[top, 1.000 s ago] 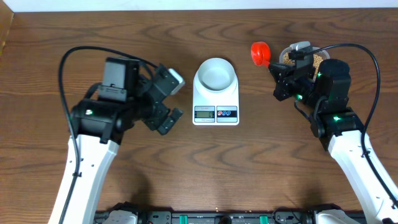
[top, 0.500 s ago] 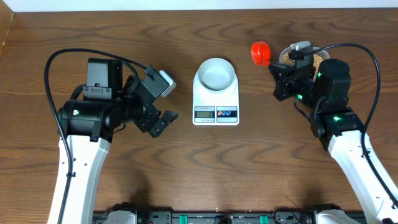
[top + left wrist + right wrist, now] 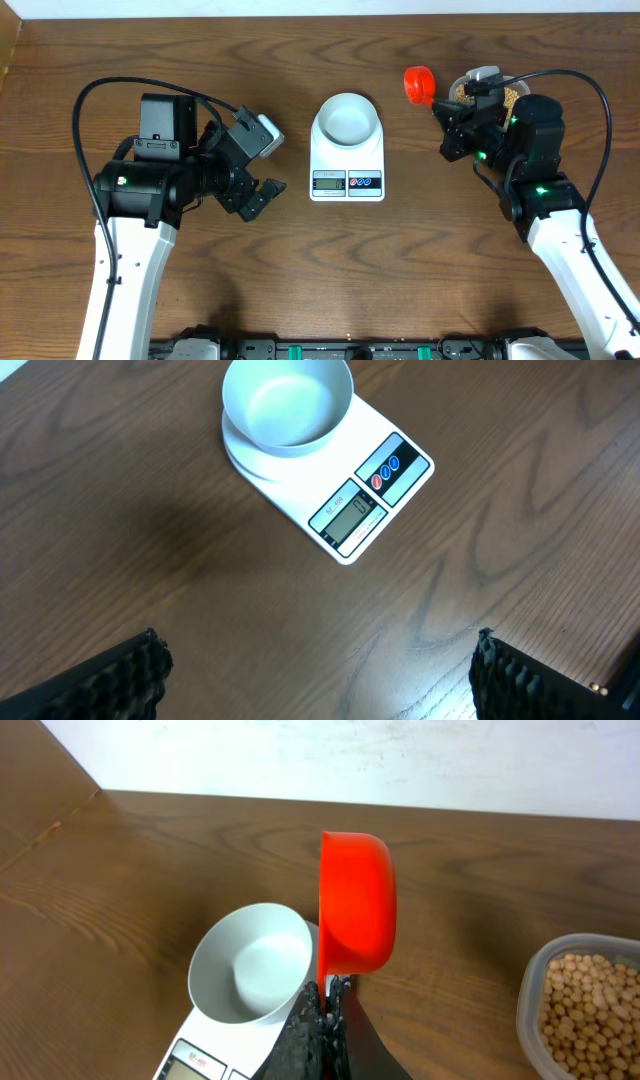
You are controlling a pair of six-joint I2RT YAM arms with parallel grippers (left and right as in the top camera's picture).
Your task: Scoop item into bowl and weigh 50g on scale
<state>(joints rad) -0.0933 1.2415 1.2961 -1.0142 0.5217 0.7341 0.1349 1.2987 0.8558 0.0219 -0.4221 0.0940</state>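
The upper middle of the overhead frame holds one scale (image 3: 347,183) carrying one bowl (image 3: 347,120), and the scale's front has one display (image 3: 348,518) and three round buttons, a red button (image 3: 377,480) and two blue buttons (image 3: 393,463). At the upper right are one red scoop (image 3: 418,84) and one clear tub (image 3: 530,992), whose beans (image 3: 590,1015) are too many to count, dozens in the visible part alone. Over the one wooden table (image 3: 300,270) reach two arms, the left arm (image 3: 130,190) at frame left and the right arm (image 3: 545,195) at frame right, each with one gripper: the left gripper (image 3: 266,165) and the right gripper (image 3: 325,1020).
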